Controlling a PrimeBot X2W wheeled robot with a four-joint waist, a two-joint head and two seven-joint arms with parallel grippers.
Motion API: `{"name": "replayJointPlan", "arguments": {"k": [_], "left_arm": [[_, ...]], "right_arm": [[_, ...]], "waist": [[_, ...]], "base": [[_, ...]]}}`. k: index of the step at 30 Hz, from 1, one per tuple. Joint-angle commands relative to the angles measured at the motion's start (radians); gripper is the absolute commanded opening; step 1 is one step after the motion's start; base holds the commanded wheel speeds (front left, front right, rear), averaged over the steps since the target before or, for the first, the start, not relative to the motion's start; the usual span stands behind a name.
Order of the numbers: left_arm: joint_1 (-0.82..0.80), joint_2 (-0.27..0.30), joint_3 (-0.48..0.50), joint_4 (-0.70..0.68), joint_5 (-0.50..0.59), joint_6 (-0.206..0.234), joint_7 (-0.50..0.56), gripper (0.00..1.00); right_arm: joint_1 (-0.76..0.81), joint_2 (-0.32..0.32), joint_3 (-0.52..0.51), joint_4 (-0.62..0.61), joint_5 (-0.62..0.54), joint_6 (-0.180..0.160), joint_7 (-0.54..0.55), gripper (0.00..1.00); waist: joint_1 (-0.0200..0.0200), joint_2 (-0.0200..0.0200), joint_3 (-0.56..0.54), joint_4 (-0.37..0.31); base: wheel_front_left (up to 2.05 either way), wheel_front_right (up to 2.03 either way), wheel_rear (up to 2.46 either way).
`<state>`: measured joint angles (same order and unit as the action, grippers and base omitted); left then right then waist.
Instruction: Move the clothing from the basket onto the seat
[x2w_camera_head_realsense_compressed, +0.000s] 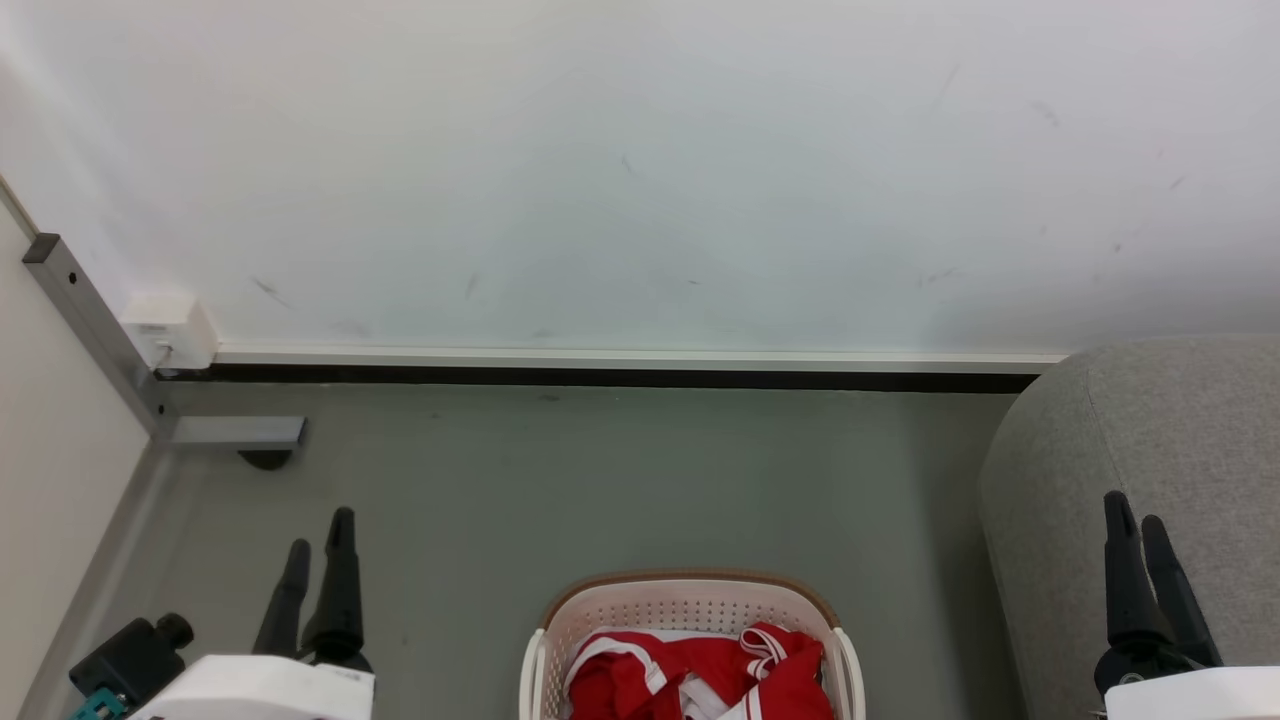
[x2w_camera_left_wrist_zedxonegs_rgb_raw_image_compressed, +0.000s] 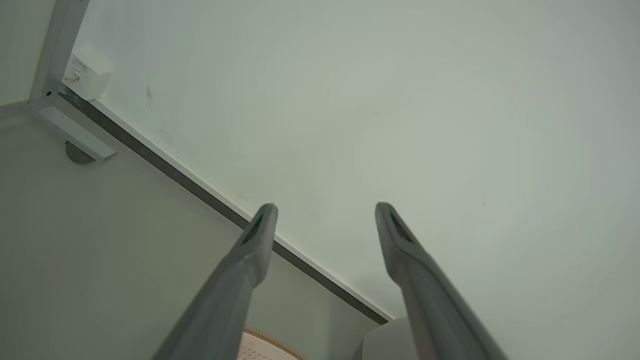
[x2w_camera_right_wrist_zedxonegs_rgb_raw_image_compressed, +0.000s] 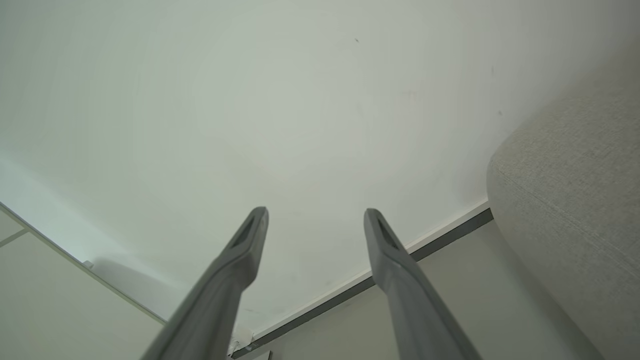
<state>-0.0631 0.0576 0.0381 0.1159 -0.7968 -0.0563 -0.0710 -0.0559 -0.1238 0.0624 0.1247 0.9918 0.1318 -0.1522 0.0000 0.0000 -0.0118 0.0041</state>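
Down at the near edge, the left gripper (x2w_camera_head_realsense_compressed: 320, 530) hangs at the lower left with its fingers spread apart and nothing between them; the left wrist view (x2w_camera_left_wrist_zedxonegs_rgb_raw_image_compressed: 326, 205) shows the gap plainly. Over on the right, the right gripper (x2w_camera_head_realsense_compressed: 1132, 508) is the same, fingers parted and empty (x2w_camera_right_wrist_zedxonegs_rgb_raw_image_compressed: 316, 210), poised in front of the grey sofa (x2w_camera_head_realsense_compressed: 1150, 430). Between the two arms sits the laundry basket (x2w_camera_head_realsense_compressed: 690, 580) on the grey floor (x2w_camera_head_realsense_compressed: 600, 480), and the red-and-white garment (x2w_camera_head_realsense_compressed: 700, 680) lies crumpled inside it, touched by neither gripper. The sofa stands just to the basket's right, rounded end toward the wall. Farther back, a dark skirting strip (x2w_camera_head_realsense_compressed: 600, 378) runs under the white wall (x2w_camera_head_realsense_compressed: 640, 150).
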Motion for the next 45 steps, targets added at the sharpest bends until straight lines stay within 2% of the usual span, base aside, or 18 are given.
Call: {"name": "replayJointPlan", "arguments": {"k": [1,10,21,33,45], "left_arm": [[-0.007,0.014,-0.003,-0.017,0.039,0.008,-0.006,1.0],[-0.007,0.034,-0.027,-0.014,0.146,0.037,-0.036,1.0],[0.008,0.044,-0.045,-0.014,0.257,0.054,-0.066,1.0],[0.018,0.038,-0.045,-0.022,0.367,0.055,-0.099,1.0],[0.023,0.028,-0.031,-0.016,0.473,0.037,-0.125,1.0]], "right_arm": [[-0.002,-0.003,-0.014,-0.017,-0.038,-0.001,-0.009,1.0],[0.003,0.009,-0.045,0.012,-0.187,-0.001,-0.024,1.0],[0.001,0.021,-0.053,0.038,-0.297,-0.001,-0.042,1.0],[0.002,0.035,-0.062,0.028,-0.399,-0.001,-0.059,1.0],[0.012,0.046,-0.052,0.04,-0.5,-0.001,-0.074,1.0]], "waist": [[0.0,0.0,0.0,0.0],[0.0,0.0,-0.004,0.003],[0.0,0.0,-0.006,0.004],[0.0,0.0,-0.006,0.003],[0.0,0.0,-0.008,0.003]], "base": [[0.0,0.0,0.0],[0.0,0.0,0.0],[0.0,0.0,0.0],[0.0,0.0,0.0],[0.0,0.0,0.0]]}}
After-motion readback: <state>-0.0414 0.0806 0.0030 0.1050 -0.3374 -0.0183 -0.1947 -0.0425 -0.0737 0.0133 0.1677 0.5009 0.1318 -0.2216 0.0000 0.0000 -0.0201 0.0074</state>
